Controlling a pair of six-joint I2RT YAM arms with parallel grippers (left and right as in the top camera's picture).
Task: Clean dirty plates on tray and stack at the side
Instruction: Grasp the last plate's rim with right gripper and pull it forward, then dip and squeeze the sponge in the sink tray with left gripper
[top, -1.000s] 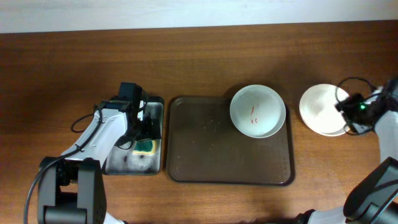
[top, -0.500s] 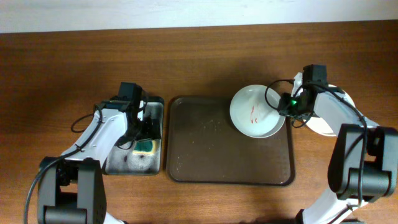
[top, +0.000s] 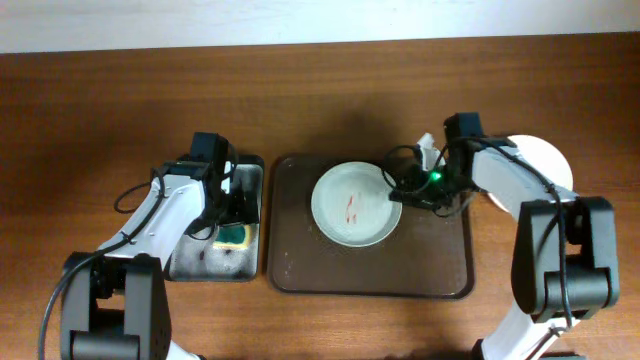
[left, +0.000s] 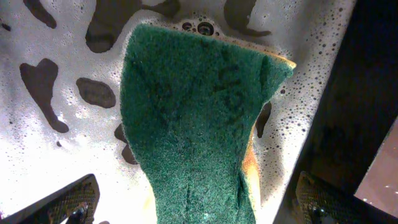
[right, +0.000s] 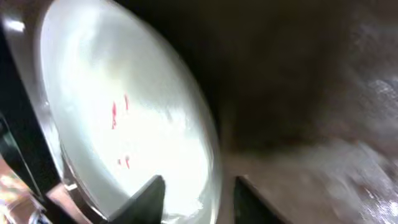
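Note:
A pale mint plate (top: 350, 205) with small red stains lies in the middle of the dark brown tray (top: 300, 260). My right gripper (top: 405, 190) is partly open at its right rim, one finger inside and one outside. In the right wrist view the plate (right: 124, 124) fills the left, and the right gripper (right: 199, 199) straddles its rim over the tray (right: 311, 93). White plates (top: 553, 165) lie on the table right of the tray, partly hidden by my right arm. My left gripper (top: 230, 210) is open, and in the left wrist view its fingers (left: 199, 205) stand either side of the green sponge (left: 193, 106).
The sponge (top: 233, 237) lies in a small metal sponge tray (top: 200, 262) left of the brown tray, wet with foam (left: 56, 143). The brown tray's surface shows small specks. Wooden table stretches behind both trays.
My right gripper came from the white plates at the right to the stained plate, took its rim, and slid it from the tray's back right corner to the middle. The left arm stayed still.

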